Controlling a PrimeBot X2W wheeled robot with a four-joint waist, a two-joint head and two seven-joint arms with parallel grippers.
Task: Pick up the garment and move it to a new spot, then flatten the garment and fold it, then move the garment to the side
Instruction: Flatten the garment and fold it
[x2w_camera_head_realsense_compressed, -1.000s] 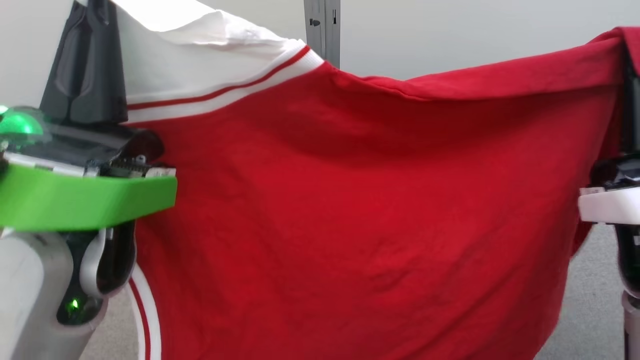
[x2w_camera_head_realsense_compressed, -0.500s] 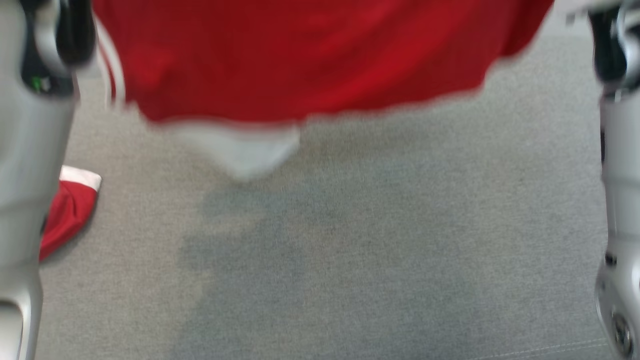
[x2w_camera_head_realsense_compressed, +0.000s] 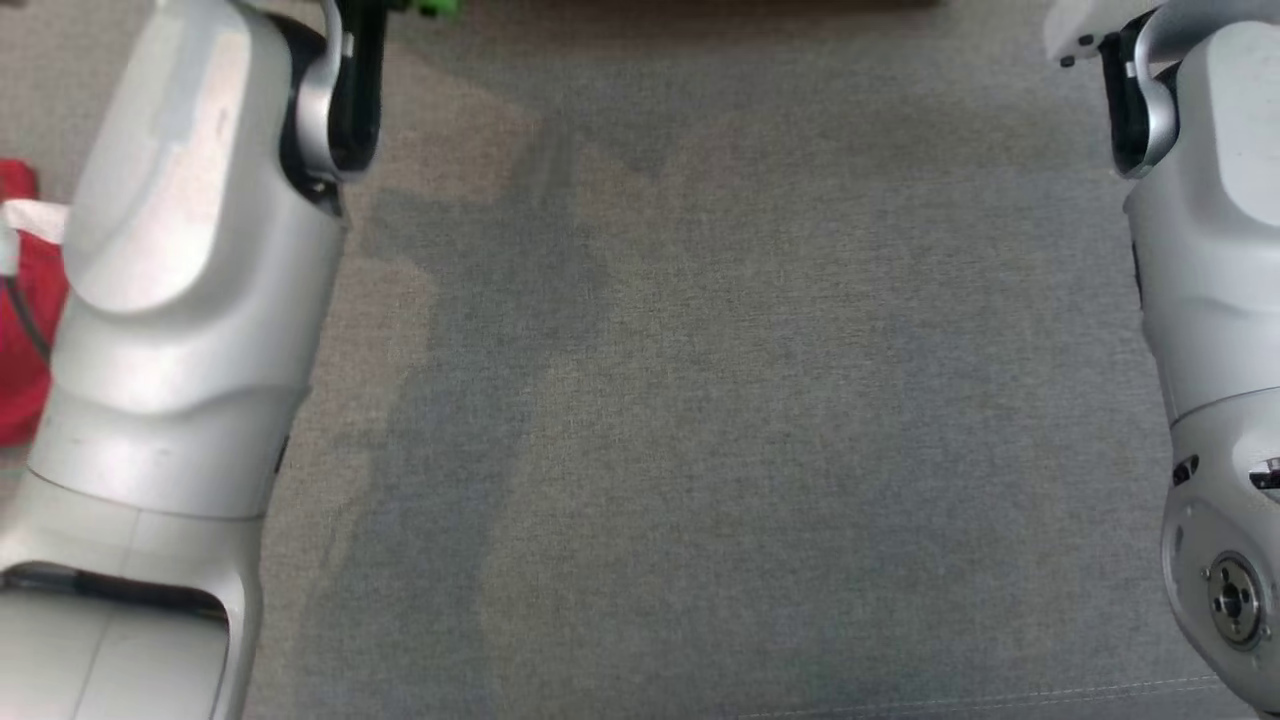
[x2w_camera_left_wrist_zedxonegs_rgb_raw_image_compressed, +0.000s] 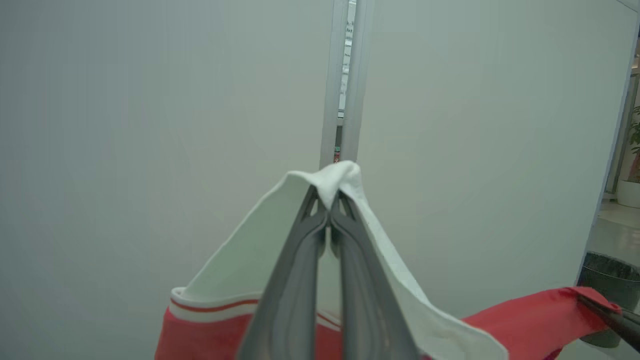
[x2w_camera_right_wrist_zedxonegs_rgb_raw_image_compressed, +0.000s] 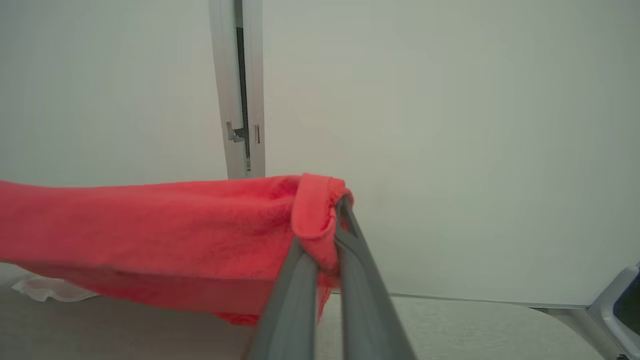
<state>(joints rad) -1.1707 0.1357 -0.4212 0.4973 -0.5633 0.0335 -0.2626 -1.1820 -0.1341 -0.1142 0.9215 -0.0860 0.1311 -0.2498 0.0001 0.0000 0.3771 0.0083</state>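
The garment, red with a white striped panel, hangs stretched between my two raised grippers. In the left wrist view my left gripper (x2w_camera_left_wrist_zedxonegs_rgb_raw_image_compressed: 330, 202) is shut on a peak of the garment's white panel (x2w_camera_left_wrist_zedxonegs_rgb_raw_image_compressed: 240, 275), with red cloth (x2w_camera_left_wrist_zedxonegs_rgb_raw_image_compressed: 525, 320) trailing right to a dark finger (x2w_camera_left_wrist_zedxonegs_rgb_raw_image_compressed: 612, 317) of the other arm. In the right wrist view my right gripper (x2w_camera_right_wrist_zedxonegs_rgb_raw_image_compressed: 340, 207) is shut on a bunched red edge of the garment (x2w_camera_right_wrist_zedxonegs_rgb_raw_image_compressed: 150, 225). The head view looks down between my left forearm (x2w_camera_head_realsense_compressed: 190, 280) and right forearm (x2w_camera_head_realsense_compressed: 1215, 300).
Grey carpet (x2w_camera_head_realsense_compressed: 720, 400) lies below between the arms. A red and white bit of cloth (x2w_camera_head_realsense_compressed: 20, 330) lies at the left edge behind the left forearm. Pale wall panels with a vertical post (x2w_camera_left_wrist_zedxonegs_rgb_raw_image_compressed: 345, 75) stand ahead. A dark bin (x2w_camera_left_wrist_zedxonegs_rgb_raw_image_compressed: 607, 270) is at the right.
The head camera has tipped down, so the held garment has slid out of the top of the head view and the carpet shows instead.
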